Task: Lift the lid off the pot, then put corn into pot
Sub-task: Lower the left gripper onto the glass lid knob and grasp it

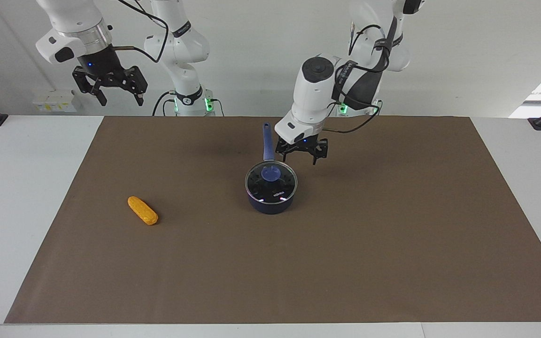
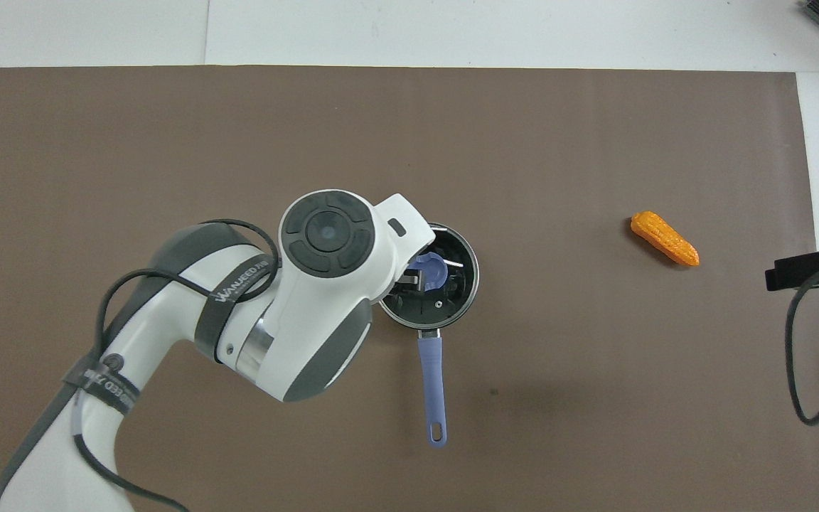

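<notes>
The pot (image 1: 270, 202) is a dark navy saucepan in the middle of the mat, its long blue handle (image 1: 267, 140) pointing toward the robots. The glass lid (image 1: 281, 187) with its blue knob (image 1: 271, 173) sits on the pot. My left gripper (image 1: 302, 156) is open and hangs in the air over the pot's rim on the left arm's side, not touching the lid. In the overhead view its wrist (image 2: 328, 238) covers part of the lid (image 2: 456, 274). The corn (image 1: 142, 210) lies on the mat toward the right arm's end, also in the overhead view (image 2: 664, 238). My right gripper (image 1: 120, 99) is open, empty and waits high up.
A brown mat (image 1: 392, 234) covers most of the white table (image 1: 21, 188). Only the pot and the corn lie on it. A black clamp (image 1: 540, 123) stands at the table's corner by the left arm's end.
</notes>
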Robot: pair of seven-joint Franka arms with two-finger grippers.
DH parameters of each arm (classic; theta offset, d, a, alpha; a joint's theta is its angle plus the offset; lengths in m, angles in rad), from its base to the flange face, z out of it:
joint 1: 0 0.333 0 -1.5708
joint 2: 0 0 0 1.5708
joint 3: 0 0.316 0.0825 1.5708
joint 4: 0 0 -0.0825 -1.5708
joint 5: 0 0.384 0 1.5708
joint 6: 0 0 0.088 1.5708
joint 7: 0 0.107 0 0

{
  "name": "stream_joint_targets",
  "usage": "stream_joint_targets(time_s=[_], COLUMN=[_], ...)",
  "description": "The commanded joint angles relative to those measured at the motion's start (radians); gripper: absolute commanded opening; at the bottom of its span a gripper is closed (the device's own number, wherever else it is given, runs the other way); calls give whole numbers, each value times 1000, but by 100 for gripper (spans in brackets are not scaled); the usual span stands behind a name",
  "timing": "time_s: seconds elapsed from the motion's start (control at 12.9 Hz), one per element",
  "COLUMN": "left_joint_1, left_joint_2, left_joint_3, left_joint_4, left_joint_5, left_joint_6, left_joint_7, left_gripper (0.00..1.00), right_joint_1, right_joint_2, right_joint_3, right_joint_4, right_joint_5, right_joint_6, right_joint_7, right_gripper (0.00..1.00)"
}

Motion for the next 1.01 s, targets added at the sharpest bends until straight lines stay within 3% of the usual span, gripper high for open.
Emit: stream_joint_targets(time_s=[0.0, 0.23, 0.93], left_joint_1=[-64, -91, -75], left_joint_2=[127, 244, 250], left_joint_3=[18, 19, 19], left_joint_4=[147, 302, 252], left_joint_5=[-11, -9, 25], left_joint_6=[-48, -107, -22], left_joint_7=[-139, -221, -183], left_gripper=[100, 100, 100], right_joint_1=[-10, -10, -11], right_joint_2=[-8, -8, -9], right_joint_3=[2, 2, -5], right_joint_4=[-13, -13, -13], right_joint_5=[10, 12, -5], right_joint_6=[20, 20, 22], right_joint_7=[-22, -20, -34], right_gripper=[100, 100, 100])
